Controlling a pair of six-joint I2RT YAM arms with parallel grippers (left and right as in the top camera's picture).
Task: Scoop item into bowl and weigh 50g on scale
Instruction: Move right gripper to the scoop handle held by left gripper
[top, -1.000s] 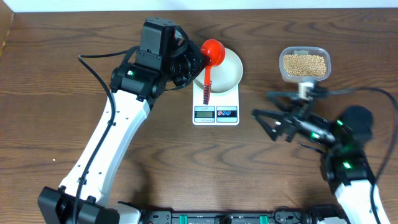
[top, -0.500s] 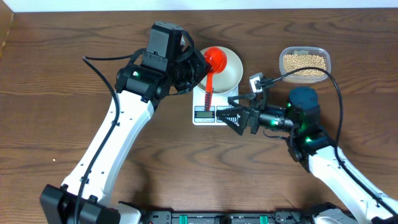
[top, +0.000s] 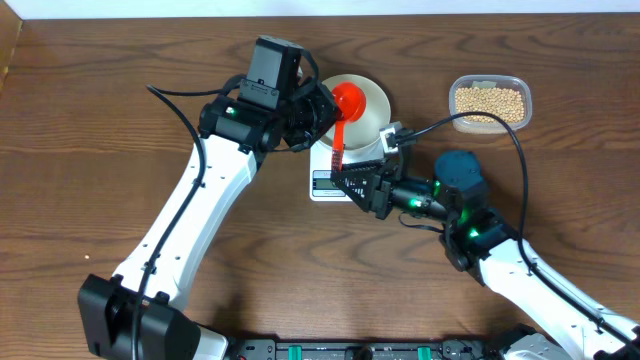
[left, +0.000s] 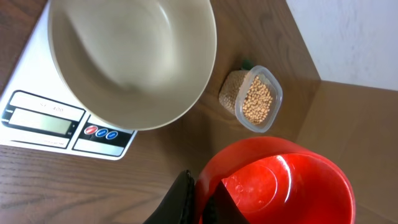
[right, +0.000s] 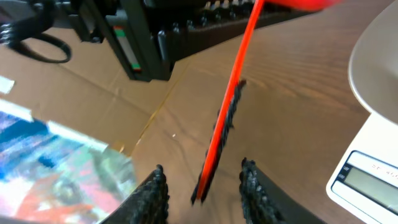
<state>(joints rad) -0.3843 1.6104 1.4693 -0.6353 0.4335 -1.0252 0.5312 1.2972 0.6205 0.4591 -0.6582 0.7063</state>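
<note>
A red scoop (top: 347, 97) hangs over the white bowl (top: 372, 112), which stands on the scale (top: 325, 182). My left gripper (top: 318, 110) is shut on the rim of the scoop's cup (left: 280, 180), one finger (left: 185, 198) outside and one inside. The scoop's handle (right: 227, 124) slants down between the fingers of my right gripper (right: 204, 186), which stand apart with a gap on each side. In the overhead view the right gripper (top: 350, 182) sits over the scale's front. The item, tan beans (top: 489, 101), fills a clear tub (left: 273, 93) at the back right. The bowl (left: 130, 56) looks empty.
My left arm (top: 190, 220) crosses the table's left half, and my right arm (top: 500, 255) comes in from the front right. A cable (top: 500, 125) loops beside the tub. Cardboard (right: 81, 81) and black equipment (right: 143, 37) lie beyond the table edge.
My right arm swung from beside the tub to the front of the scale, and its jaws narrowed round the scoop's handle. The left gripper with the scoop sank slightly.
</note>
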